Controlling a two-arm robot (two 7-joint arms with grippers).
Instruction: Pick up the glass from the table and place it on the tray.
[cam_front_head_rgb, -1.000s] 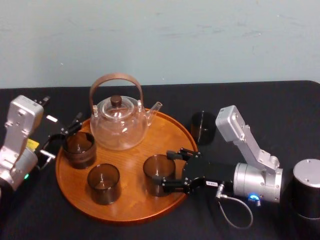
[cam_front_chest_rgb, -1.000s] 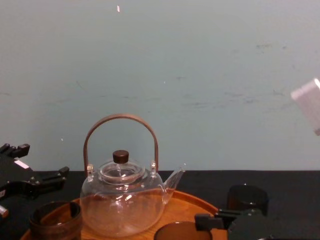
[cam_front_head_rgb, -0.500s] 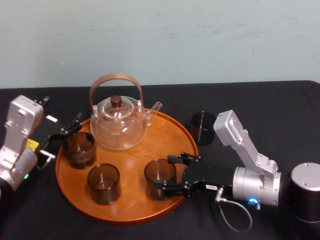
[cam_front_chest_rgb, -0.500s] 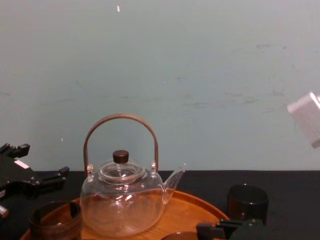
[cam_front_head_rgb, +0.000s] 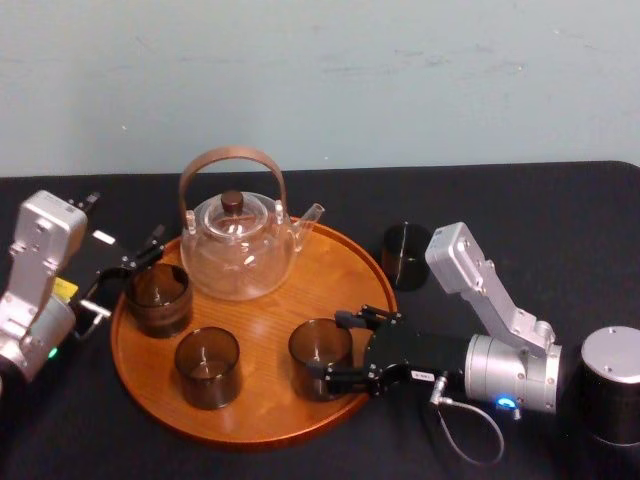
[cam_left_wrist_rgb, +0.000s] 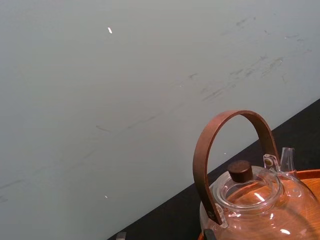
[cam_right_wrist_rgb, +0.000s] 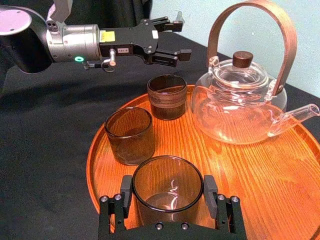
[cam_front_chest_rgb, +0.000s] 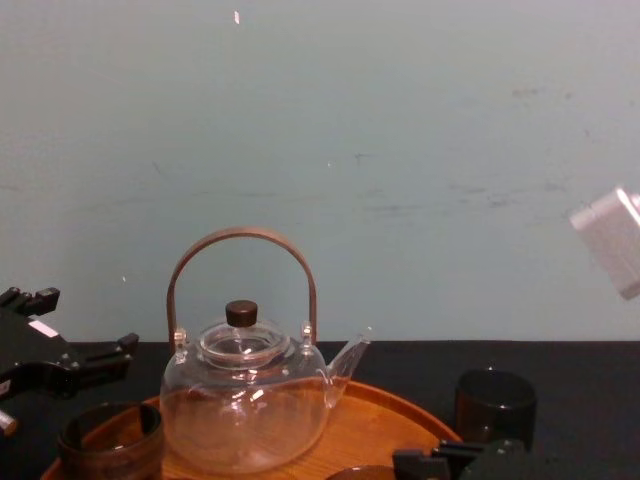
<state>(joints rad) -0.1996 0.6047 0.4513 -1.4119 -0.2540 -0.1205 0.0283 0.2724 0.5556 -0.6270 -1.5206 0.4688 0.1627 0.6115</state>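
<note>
The right hand (cam_front_head_rgb: 330, 346) grasps the glass (cam_right_wrist_rgb: 167, 192) by the tray (cam_front_head_rgb: 250, 420) rim beneath it, so retreating unopened could topple it; the left hand (cam_right_wrist_rgb: 180, 38) idles, spread.

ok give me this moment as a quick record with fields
glass: upright on tray, front right
right gripper: jaws shut on glass, one each side
left gripper: jaws open, beside tray's left edge, near ridged cup
also on tray: glass teapot, second tumbler
on table: dark tumbler, right of tray
</note>
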